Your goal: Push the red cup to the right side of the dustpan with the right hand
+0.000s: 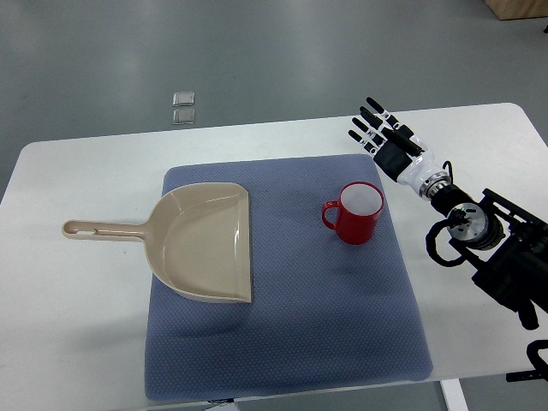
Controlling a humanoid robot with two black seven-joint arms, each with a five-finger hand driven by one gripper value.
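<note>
Right of frame centre, on the blue mat (282, 342), stood the red cup (355, 214), upright, handle turned toward the left of the frame. Sat already to the right of the dustpan (205, 244), with a strip of bare mat between the two, so well apart rather than touching. Judged from that layout as either nearly finished or finished: cup on the wanted side, dustpan lying flat at centre left with its handle reaching off the mat onto the white counter (68, 317).

Toward the upper right of the frame hovered the right hand (381, 137), arm entering from the right edge. Held nothing; fingers (366, 130) stretched out straight and slightly fanned, pointing to the upper left. Clearly apart from the cup, up and to the right of it, no contact. Could not tell whether a further nudge was wanted or the hand was done.

No left hand anywhere in the frame. Lower right corner cut off the right arm's dark housing and cables. Inside of the cup appeared pale and empty, though hard to confirm. Two small grey squares (183, 107) on the floor beyond the counter, purpose unclear. Height of the hand above the counter impossible to gauge from this steep view.
</note>
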